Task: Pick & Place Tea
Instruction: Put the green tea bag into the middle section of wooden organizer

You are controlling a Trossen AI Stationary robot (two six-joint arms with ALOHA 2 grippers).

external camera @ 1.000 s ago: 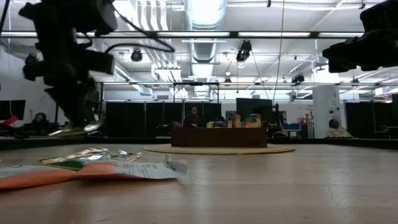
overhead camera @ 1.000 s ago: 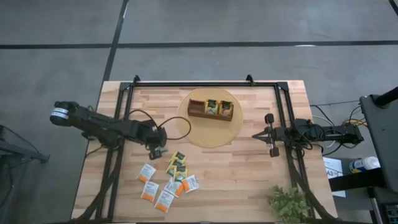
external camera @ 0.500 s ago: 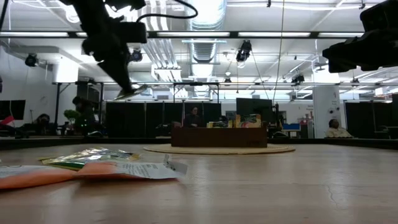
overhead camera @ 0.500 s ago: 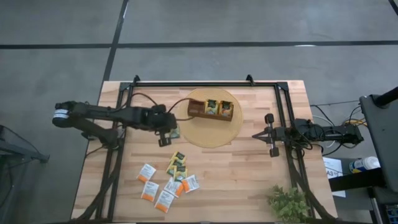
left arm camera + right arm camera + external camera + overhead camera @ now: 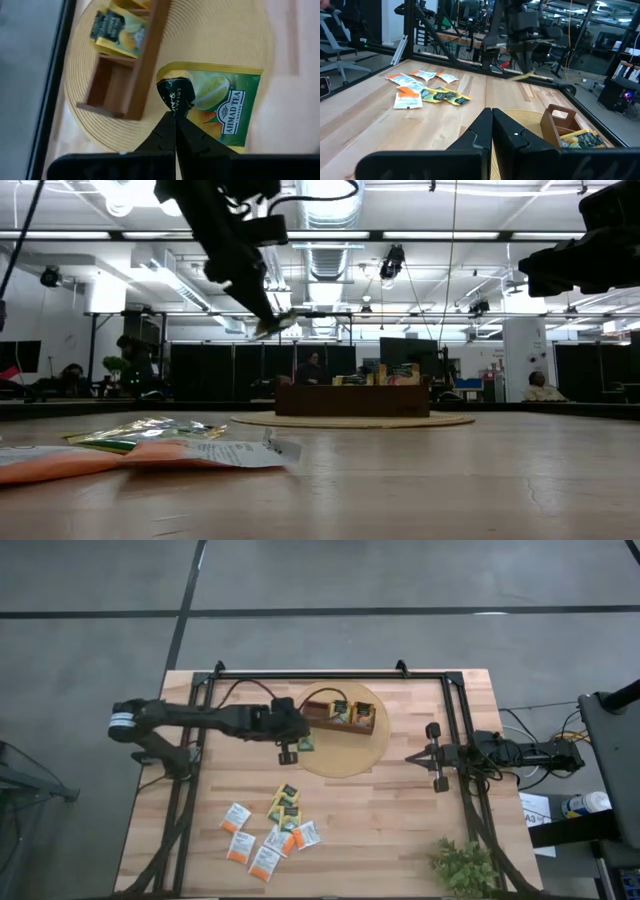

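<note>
Left gripper (image 5: pixel 174 116) jaws pinch a tea packet (image 5: pixel 215 106) above the mat (image 5: pixel 372 747); right gripper (image 5: pixel 491 117) jaws pressed together.

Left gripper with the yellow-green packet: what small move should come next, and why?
Probably carry it a little farther over the wooden tray and lower it. The left gripper is shut on the yellow-green packet, held above the round mat beside the tray, whose end compartment looks empty.

Left arm (image 5: pixel 200 721): dark, jointed, white band near its base | black cable looped alongside | right arm (image 5: pixel 500 753): dark, slim, cabled
</note>
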